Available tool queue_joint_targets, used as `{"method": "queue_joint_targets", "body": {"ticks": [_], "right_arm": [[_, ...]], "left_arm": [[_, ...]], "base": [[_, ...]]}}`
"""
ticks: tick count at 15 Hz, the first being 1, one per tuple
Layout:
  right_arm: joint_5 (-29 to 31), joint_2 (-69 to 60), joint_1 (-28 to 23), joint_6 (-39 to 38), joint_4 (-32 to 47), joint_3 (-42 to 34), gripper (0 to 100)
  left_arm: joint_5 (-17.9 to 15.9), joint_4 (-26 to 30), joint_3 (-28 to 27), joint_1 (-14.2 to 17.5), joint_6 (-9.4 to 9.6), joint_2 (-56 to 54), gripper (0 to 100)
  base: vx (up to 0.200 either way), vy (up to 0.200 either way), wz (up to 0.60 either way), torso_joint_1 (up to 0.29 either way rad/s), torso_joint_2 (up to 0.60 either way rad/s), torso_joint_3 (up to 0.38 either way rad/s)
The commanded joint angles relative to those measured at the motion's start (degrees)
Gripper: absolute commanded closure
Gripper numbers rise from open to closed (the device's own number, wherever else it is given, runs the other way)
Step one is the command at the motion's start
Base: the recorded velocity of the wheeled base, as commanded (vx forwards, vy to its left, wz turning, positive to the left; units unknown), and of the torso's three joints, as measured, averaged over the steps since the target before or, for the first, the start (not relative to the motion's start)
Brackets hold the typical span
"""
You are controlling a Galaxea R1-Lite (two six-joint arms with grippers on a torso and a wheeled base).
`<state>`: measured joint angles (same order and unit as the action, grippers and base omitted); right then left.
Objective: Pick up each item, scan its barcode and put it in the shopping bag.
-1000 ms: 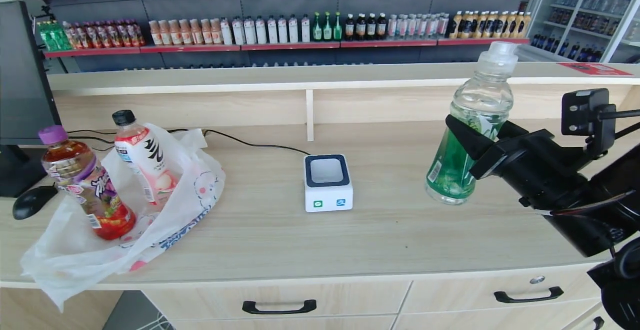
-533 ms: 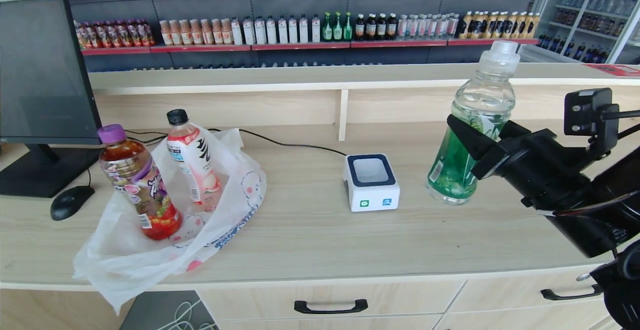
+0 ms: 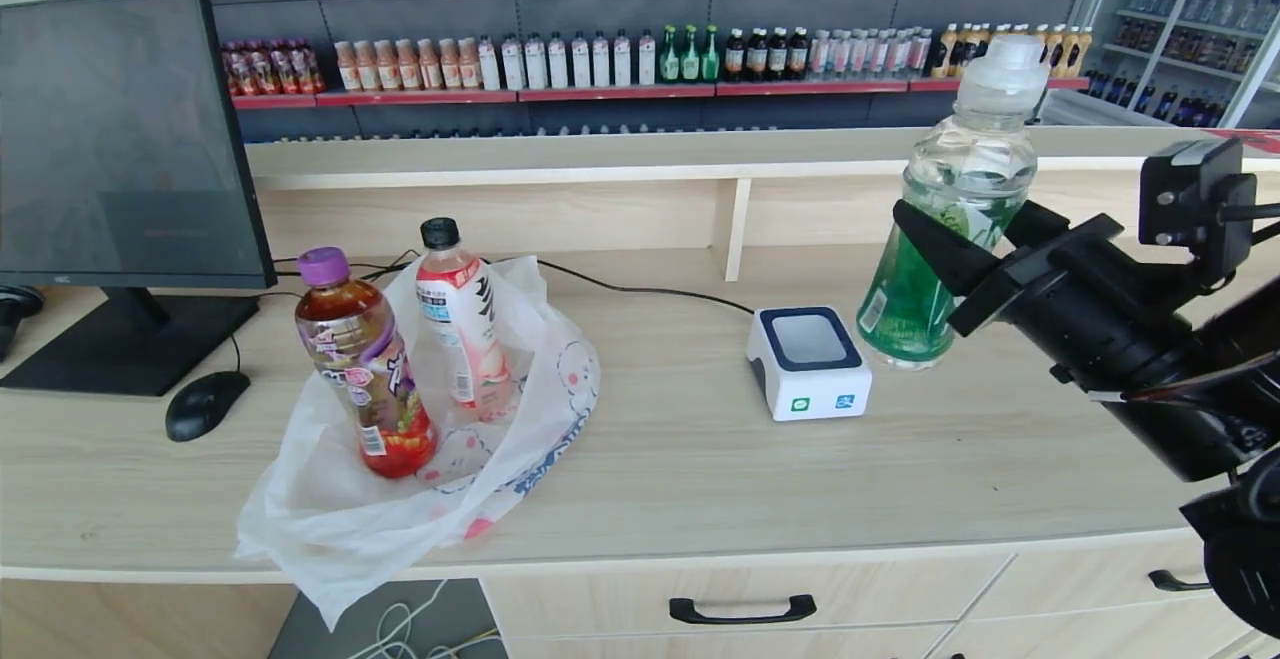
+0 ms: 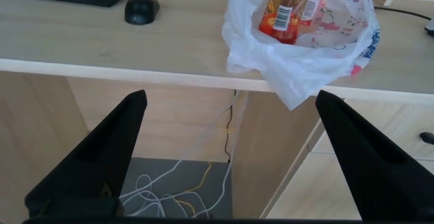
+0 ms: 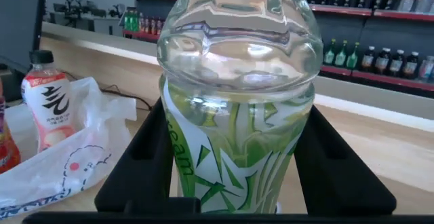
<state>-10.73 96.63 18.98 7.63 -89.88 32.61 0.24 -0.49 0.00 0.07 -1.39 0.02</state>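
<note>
One green-labelled bottle (image 3: 945, 229) of clear liquid, with a whitish cap, stands between the fingers of the right gripper (image 3: 925, 264). The black fingers (image 5: 146, 159) press its label band from both sides, below the shoulder, so the right gripper is closed on the bottle. The bottle is nearly upright, its top leaning slightly towards the robot's right. Its base sits just to the right of the barcode scanner (image 3: 808, 362); whether the base touches the counter (image 3: 700, 469) cannot be told. The right arm comes in from the right edge of the head view, and the gripper points leftward across the counter.

The scanner is a small white box with a dark-framed window facing up. A black cable (image 3: 640, 289) runs from it along the back of the counter. Well to its left lies the white shopping bag (image 3: 545, 409), open and spread flat, with one flap hanging over the front edge. Two bottles stand upright in it: a purple-capped tea bottle (image 3: 365, 369) nearer the front, and a pink-labelled bottle (image 3: 460, 324) with a black cap just behind it.

The left gripper (image 4: 230, 102) hangs below counter level in front of the cabinet, its fingers spread wide and empty. A monitor (image 3: 120, 139) and a mouse (image 3: 205, 404) sit left of the bag. Shelves (image 3: 600, 94) of drinks line the back wall.
</note>
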Motion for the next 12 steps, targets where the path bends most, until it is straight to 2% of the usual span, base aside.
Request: {"method": "queue_joint_targets", "body": {"ticks": [1,3,6,12], "right_arm": [[-0.8,4.9,-1.8,4.7,-0.1,5.7,100],[-0.9,6.4,-1.8,9.9,-0.1,6.1,100],[-2.3,7.1,-5.0,17.7,-0.1,6.1,100],[-13.4,10.9,-5.0,31.3,-0.1,6.5,100]], "left_arm": [[0.0,0.0,0.0,0.0,-0.02,0.0,0],[0.0,0.0,0.0,0.0,-0.02,0.0,0],[0.0,0.0,0.0,0.0,0.07,0.1,0],[0.0,0.0,0.0,0.0,0.07,0.0,0]], "base": [[0.000,0.000,0.00,0.000,0.00,0.000],[0.000,0.000,0.00,0.000,0.00,0.000],[0.000,0.000,0.00,0.000,0.00,0.000],[0.000,0.000,0.00,0.000,0.00,0.000]]}}
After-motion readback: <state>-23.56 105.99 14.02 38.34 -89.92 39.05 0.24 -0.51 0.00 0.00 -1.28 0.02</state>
